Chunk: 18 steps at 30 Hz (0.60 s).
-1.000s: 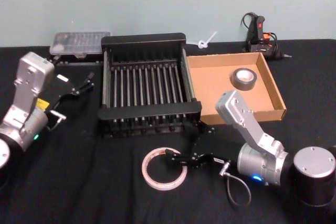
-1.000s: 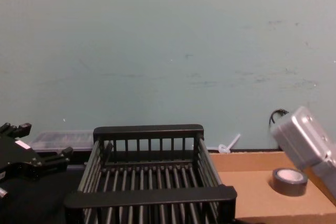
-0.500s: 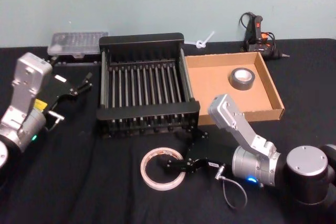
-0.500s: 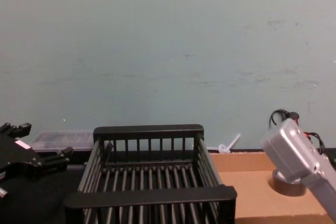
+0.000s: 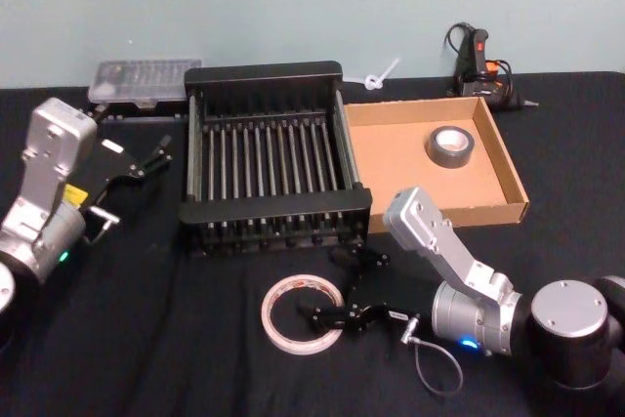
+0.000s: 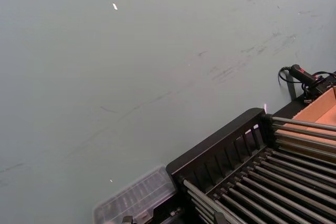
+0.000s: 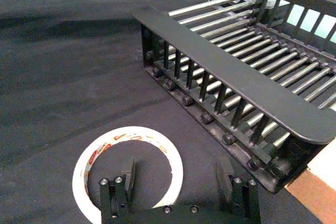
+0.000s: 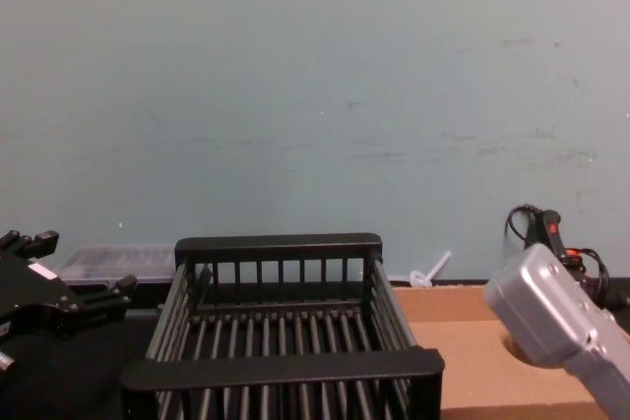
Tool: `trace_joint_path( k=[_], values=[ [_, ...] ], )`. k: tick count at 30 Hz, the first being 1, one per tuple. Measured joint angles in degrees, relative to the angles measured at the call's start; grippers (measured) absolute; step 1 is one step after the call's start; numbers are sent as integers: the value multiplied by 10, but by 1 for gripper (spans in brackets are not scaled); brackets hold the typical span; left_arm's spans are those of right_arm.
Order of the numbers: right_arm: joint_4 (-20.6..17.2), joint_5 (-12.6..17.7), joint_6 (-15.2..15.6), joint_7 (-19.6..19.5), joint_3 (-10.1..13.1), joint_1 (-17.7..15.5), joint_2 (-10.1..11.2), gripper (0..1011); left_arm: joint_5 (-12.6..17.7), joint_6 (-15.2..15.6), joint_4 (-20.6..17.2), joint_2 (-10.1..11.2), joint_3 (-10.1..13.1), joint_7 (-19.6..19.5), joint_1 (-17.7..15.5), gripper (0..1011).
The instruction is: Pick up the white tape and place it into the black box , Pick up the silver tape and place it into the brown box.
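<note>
Head view, left to right: left pincer (image 5: 156, 155), jaws apart, idle beside the black box (image 5: 269, 158); white tape (image 5: 303, 312) flat on the tabletop (image 5: 146, 339), its rim between the parted jaws of the right pincer (image 5: 337, 290); silver tape (image 5: 453, 146) in the brown box (image 5: 391, 163).

Black box (image 5: 264, 80): matt black plastic rims, shiny metal-looking rods. Brown box (image 5: 508, 168): plain matt cardboard. White tape (image 7: 92, 156): matt opaque ring. Silver tape (image 5: 451, 146): dull grey. Table (image 5: 176, 339): matt black cloth. Arm housings brushed silver metal.
</note>
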Motion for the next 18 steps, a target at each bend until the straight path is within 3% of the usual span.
trace_joint_path(
  k=[18],
  values=[
    [9, -4, -3, 1, 0, 0, -7, 1002, 0, 0, 0, 0, 0, 0, 0, 1001]
  ],
)
